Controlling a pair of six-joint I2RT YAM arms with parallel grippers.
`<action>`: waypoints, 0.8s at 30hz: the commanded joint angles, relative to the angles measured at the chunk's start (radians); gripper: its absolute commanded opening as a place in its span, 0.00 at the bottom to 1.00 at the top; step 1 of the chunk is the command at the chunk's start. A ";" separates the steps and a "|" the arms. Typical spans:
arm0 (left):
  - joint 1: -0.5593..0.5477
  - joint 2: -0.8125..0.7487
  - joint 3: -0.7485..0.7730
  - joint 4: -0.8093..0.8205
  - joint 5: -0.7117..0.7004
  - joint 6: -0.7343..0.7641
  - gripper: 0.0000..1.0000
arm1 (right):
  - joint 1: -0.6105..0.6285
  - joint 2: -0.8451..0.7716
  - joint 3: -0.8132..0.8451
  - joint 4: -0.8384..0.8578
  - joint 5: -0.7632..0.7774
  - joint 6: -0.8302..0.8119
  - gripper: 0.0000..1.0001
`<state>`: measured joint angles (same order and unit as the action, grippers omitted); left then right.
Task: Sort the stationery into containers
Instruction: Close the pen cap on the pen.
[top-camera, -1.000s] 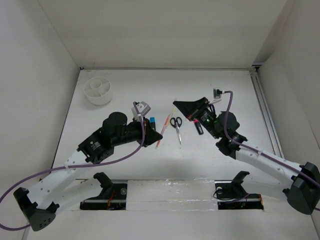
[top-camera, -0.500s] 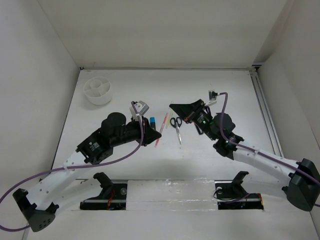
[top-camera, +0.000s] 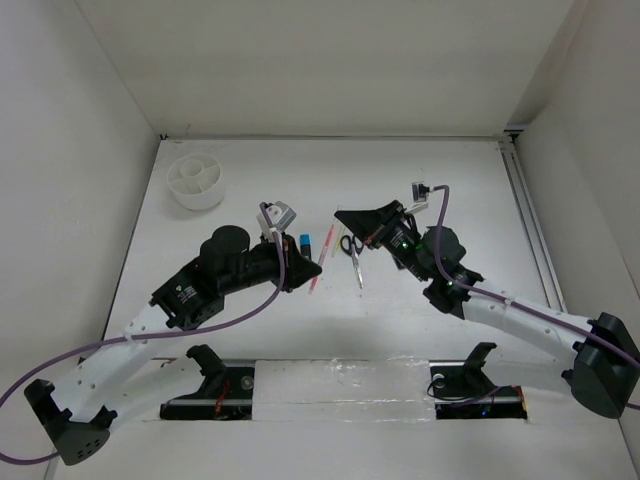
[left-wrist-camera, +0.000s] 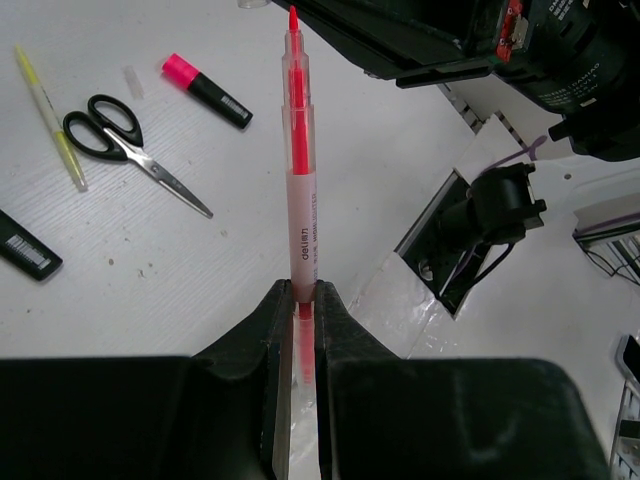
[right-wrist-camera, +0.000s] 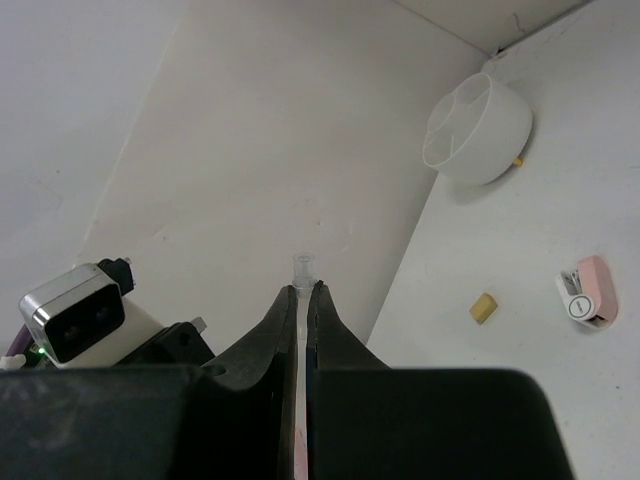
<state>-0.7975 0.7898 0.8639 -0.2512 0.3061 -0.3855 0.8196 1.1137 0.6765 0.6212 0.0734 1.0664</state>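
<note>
My left gripper (left-wrist-camera: 304, 285) is shut on a pink pen (left-wrist-camera: 300, 170), whose bare red tip points at my right gripper (top-camera: 340, 214). My right gripper (right-wrist-camera: 303, 288) is shut on a small clear cap (right-wrist-camera: 303, 266) that sticks out past its fingertips. From above, the left gripper (top-camera: 314, 268) and the pen (top-camera: 322, 256) sit just below the right gripper's tip. Black-handled scissors (left-wrist-camera: 120, 140), a pale-yellow stick (left-wrist-camera: 50, 115), a pink-capped marker (left-wrist-camera: 205, 88) and a blue-capped marker (top-camera: 305, 241) lie on the table. The round white divided cup (top-camera: 196, 181) stands at the far left.
A tan eraser (right-wrist-camera: 484, 307) and a white-pink piece (right-wrist-camera: 585, 297) lie on the table under the left arm. White walls close the table on the left, back and right. A rail runs along the right edge (top-camera: 528, 215).
My right gripper has shifted a little left and forward, bringing the cap closer to the pen tip. The left arm has barely moved.
</note>
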 joint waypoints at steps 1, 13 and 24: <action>-0.002 -0.008 0.001 0.036 -0.001 0.005 0.00 | 0.009 -0.006 0.014 0.083 0.002 0.001 0.00; -0.002 0.011 0.010 0.036 0.018 0.005 0.00 | 0.009 -0.015 0.034 0.083 0.002 0.001 0.00; -0.002 0.020 0.011 0.027 0.018 0.005 0.00 | 0.009 -0.025 0.034 0.092 -0.007 0.001 0.00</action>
<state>-0.7975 0.8124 0.8639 -0.2512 0.3103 -0.3851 0.8196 1.1130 0.6769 0.6357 0.0723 1.0668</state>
